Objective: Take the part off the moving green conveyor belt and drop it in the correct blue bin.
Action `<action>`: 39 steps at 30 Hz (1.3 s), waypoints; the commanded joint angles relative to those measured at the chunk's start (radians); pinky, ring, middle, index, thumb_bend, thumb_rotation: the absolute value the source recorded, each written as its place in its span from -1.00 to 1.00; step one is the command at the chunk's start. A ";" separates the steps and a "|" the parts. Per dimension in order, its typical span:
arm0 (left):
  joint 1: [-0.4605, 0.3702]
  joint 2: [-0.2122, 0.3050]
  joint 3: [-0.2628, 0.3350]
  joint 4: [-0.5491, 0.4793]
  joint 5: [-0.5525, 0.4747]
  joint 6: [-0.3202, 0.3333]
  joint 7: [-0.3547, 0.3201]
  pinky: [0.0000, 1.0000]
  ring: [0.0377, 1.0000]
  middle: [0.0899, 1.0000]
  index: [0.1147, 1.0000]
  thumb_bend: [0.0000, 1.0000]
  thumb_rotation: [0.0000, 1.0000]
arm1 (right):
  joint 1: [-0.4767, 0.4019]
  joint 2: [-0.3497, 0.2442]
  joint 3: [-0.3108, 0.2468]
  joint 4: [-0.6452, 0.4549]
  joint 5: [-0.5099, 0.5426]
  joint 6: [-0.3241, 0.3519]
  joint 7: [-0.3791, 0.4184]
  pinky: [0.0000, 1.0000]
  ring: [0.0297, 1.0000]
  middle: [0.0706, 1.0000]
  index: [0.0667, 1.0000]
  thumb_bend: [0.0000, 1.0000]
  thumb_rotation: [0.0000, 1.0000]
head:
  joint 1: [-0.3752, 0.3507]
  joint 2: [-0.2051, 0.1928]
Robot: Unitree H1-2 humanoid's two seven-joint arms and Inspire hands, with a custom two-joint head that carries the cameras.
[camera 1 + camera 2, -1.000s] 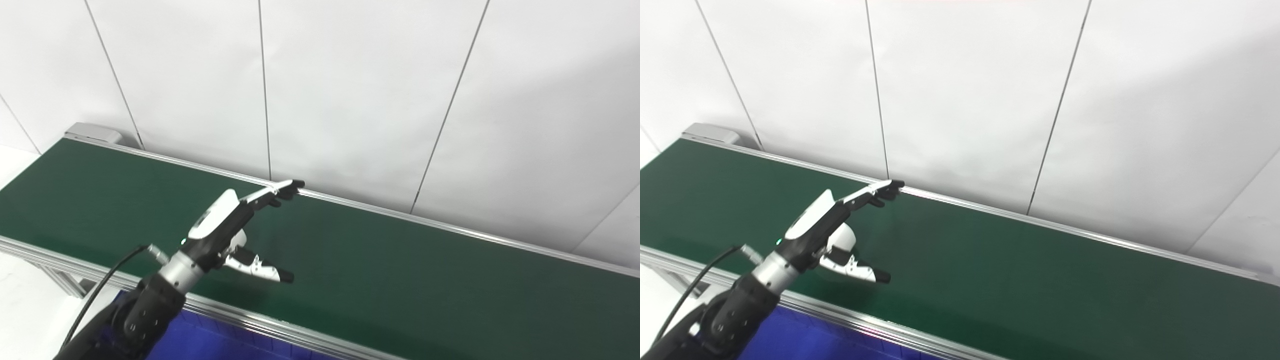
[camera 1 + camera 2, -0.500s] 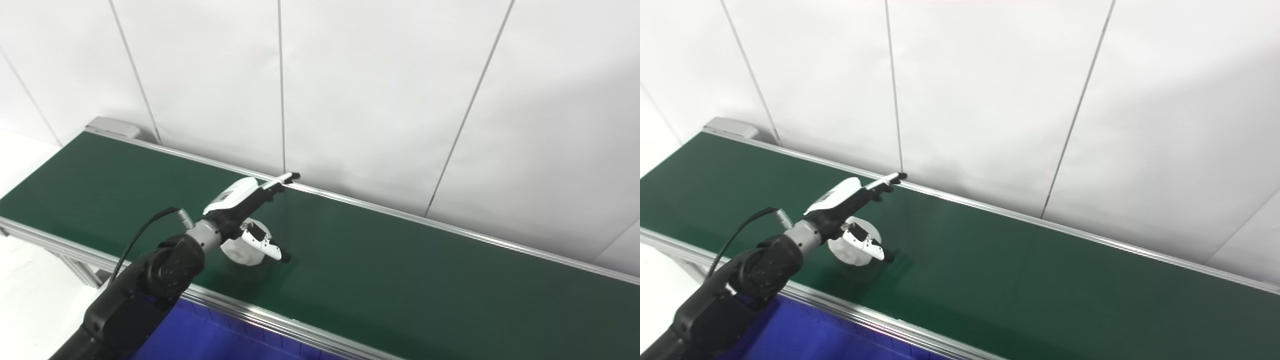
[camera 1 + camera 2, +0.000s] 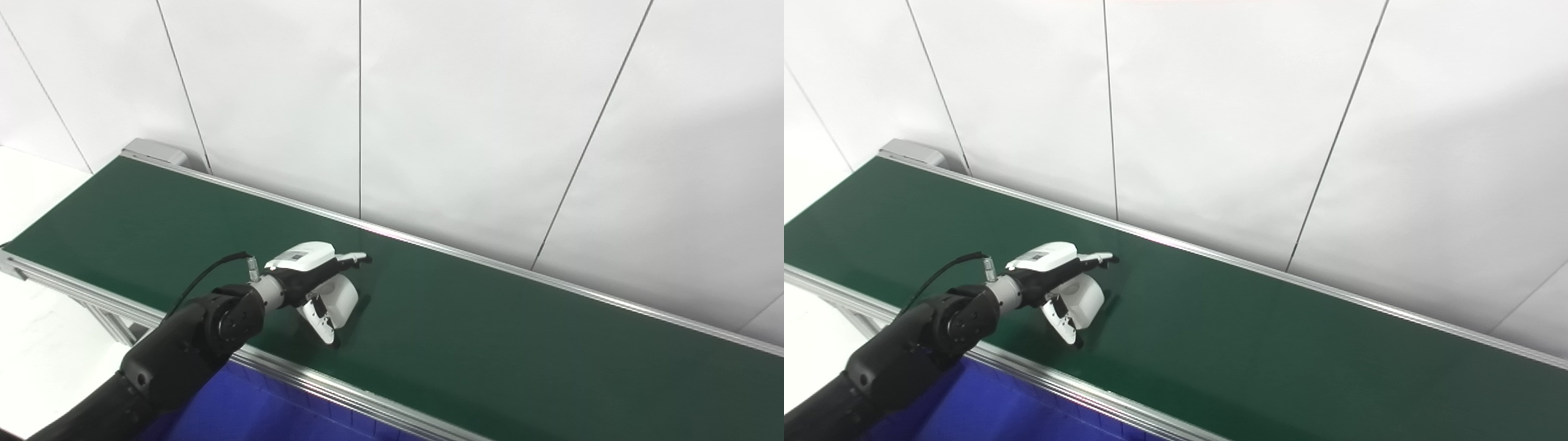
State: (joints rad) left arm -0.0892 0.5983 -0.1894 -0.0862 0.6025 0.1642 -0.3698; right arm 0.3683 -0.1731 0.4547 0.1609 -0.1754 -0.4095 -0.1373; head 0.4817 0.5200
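Left eye view: the left hand [image 3: 315, 278] reaches over the belt [image 3: 490, 331], fingers spread around the white part [image 3: 343, 298] without visibly closing on it; the part sits on the belt about midway across its width.

Right eye view: thumb [image 3: 1062, 321] hangs beside the part [image 3: 1085, 299]; the bin [image 3: 986, 407] lies below the rail.

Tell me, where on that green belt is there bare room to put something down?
The dark green conveyor belt lies bare from the white round part rightward to the picture's edge, and leftward toward the grey end cap. It is crowded only where the left hand reaches over the part.
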 commanded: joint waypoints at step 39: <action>0.296 -0.180 0.101 -0.271 -0.284 -0.400 0.259 -0.32 -0.30 -0.12 -0.03 -0.01 -1.00 | 0.110 0.020 -0.055 -0.216 -0.023 -0.025 0.071 0.85 0.80 0.77 0.87 0.63 -0.33 | -0.294 0.271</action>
State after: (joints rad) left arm 0.2094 0.4225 -0.0900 -0.3183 0.3365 -0.1959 -0.1211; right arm 0.4683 -0.1632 0.4046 -0.0165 -0.2012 -0.4095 -0.0757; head 0.1871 0.7900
